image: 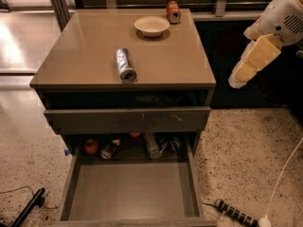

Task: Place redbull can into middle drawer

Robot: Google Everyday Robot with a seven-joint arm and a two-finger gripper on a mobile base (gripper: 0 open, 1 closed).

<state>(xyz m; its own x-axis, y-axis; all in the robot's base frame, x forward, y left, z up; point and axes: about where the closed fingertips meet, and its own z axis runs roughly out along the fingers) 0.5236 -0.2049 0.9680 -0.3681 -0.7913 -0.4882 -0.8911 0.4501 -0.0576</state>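
The redbull can [126, 64] lies on its side on the cabinet top [85, 56], near the front edge, one end facing me. The middle drawer [128, 195] is pulled wide open below, and the front part of its grey floor is bare. My gripper [238, 77] hangs in the air to the right of the cabinet, higher than its top, well away from the can and holding nothing that I can see.
A white bowl [151, 26] and a shorter orange-red can [173, 12] stand at the back of the top. The upper drawer [128, 119] with a scratched front is shut. Several bottles and cans [111, 148] lie at the open drawer's back. A power strip [234, 213] and cables lie on the floor.
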